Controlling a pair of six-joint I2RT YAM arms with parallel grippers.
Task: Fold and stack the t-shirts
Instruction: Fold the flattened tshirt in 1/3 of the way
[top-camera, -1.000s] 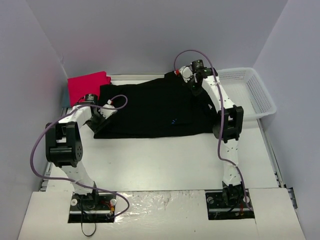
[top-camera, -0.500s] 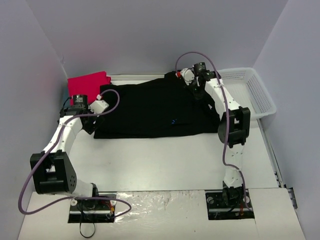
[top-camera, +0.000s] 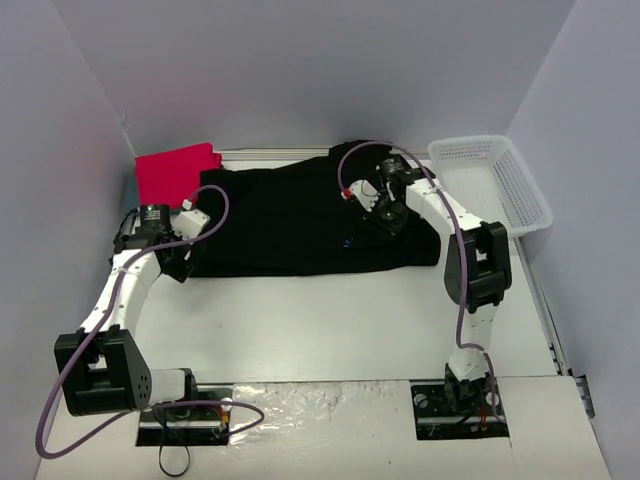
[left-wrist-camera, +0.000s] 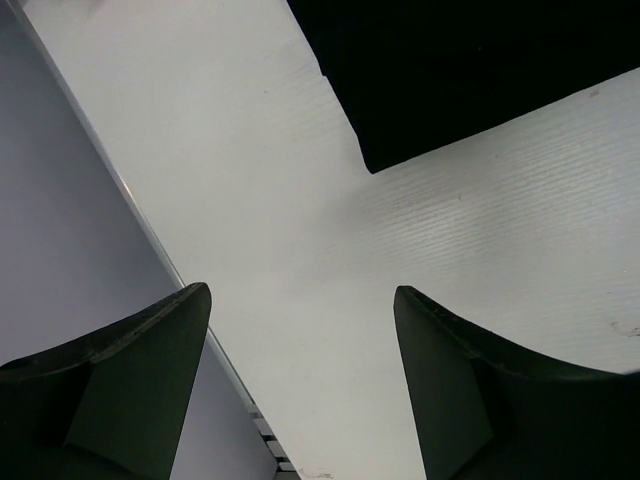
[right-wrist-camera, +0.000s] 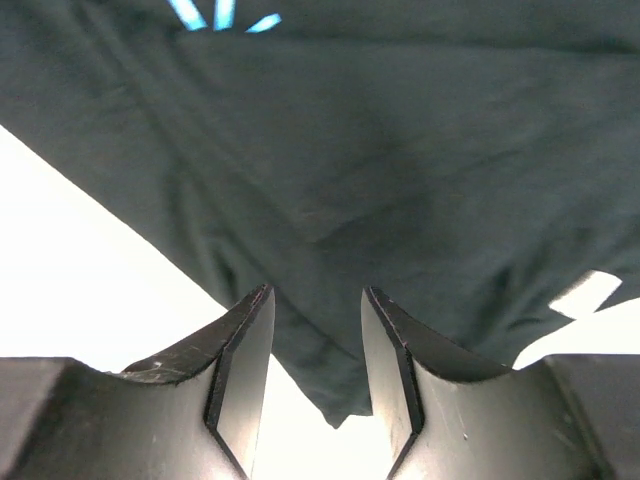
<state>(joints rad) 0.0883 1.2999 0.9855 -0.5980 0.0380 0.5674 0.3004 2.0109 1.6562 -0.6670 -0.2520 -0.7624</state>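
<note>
Across mid-frame the black t-shirt (top-camera: 290, 215) looks only part-folded; the red-pink t-shirt (top-camera: 175, 172) sits folded upper left, unstacked. The left gripper (left-wrist-camera: 300, 300) gapes empty and the right gripper (right-wrist-camera: 315, 300) is parted, holding nothing.

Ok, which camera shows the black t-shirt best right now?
Top external: it alone shows the whole black t-shirt spread on the table. Left wrist catches just one corner of it against the table; right wrist sees only a close patch of its cloth, with some of its edge.
</note>
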